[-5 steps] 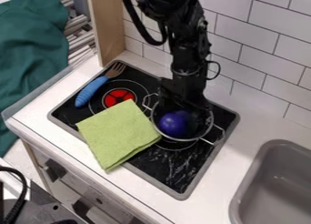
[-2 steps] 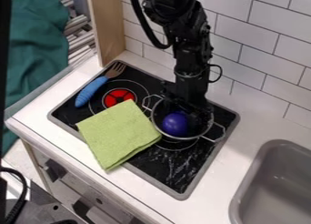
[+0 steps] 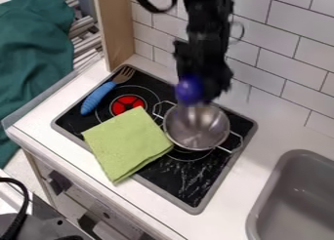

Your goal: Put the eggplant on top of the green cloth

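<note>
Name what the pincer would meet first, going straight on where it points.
Probably the metal pot below: the pincer points down towards it with the eggplant, which would touch first. Depth is unclear.

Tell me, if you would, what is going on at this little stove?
A robot's hand is holding the purple eggplant in the air, above the back part of the metal pot. The eggplant is meant for the green cloth, which lies folded beside the pot, partly on the stove and over its front edge; it is not there yet. A blue-handled fork lies at the far left of the stove.
</note>
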`<act>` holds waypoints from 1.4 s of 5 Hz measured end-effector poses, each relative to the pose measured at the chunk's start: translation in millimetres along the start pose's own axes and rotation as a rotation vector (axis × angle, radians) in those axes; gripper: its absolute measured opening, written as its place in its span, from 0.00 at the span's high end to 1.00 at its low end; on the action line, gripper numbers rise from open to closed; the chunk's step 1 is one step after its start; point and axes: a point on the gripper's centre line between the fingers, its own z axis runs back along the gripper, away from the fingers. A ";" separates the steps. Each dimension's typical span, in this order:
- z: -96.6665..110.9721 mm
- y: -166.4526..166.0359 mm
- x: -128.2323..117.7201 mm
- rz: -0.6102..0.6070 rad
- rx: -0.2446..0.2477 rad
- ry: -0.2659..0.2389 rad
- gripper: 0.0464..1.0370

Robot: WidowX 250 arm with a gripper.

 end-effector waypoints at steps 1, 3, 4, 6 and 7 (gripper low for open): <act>17.5 22.2 -22.1 0.107 0.020 0.038 0.34; -4.8 61.3 -90.9 0.279 0.004 0.136 0.34; -13.7 62.8 -103.3 0.262 -0.004 0.113 0.34; -33.8 53.0 -104.1 0.209 -0.050 0.073 0.27; -38.8 50.6 -103.2 0.185 -0.067 0.067 0.03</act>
